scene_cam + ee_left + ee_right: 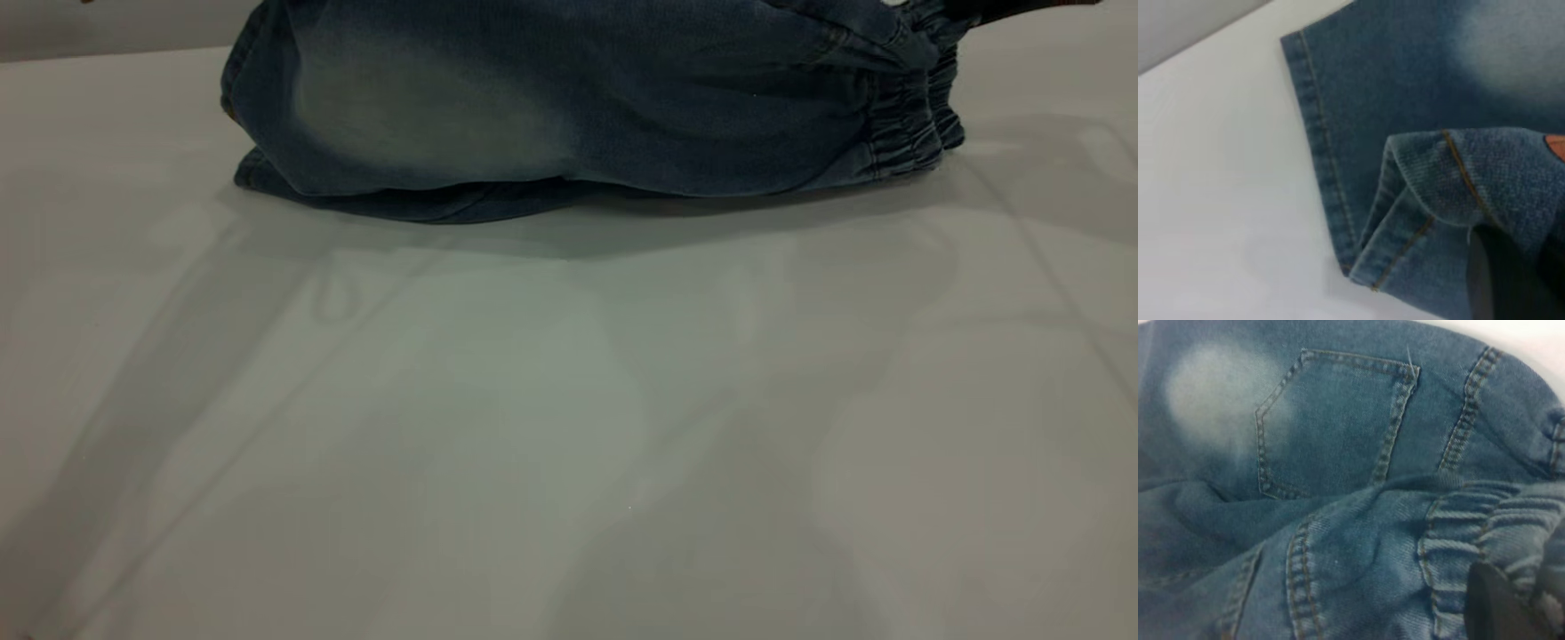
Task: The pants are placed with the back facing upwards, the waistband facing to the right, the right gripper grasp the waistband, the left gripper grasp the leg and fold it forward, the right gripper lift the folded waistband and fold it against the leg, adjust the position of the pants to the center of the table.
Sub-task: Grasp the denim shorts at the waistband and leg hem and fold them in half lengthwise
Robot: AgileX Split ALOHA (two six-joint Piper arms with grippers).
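The pants [569, 107] lie at the far side of the table [569, 427], doubled over lengthwise, with a pale washed patch facing me. The ruched waistband [916, 124] is at the right end. My right gripper [1531, 600] is shut on the waistband [1471, 533], its dark finger [1495, 607] pressed into the gathers beside a stitched patch pocket [1331, 420]. My left gripper [1518, 263] is shut on the leg [1471, 180], whose hem is lifted and curled over the flat leg [1405, 67] beneath. An orange bit of print [1556, 147] shows. The left gripper is out of the exterior view.
A dark part of the right arm [1022, 9] pokes in at the top right edge of the exterior view. The white tabletop stretches wide in front of the pants. In the left wrist view, the table edge [1205, 40] runs past the hem.
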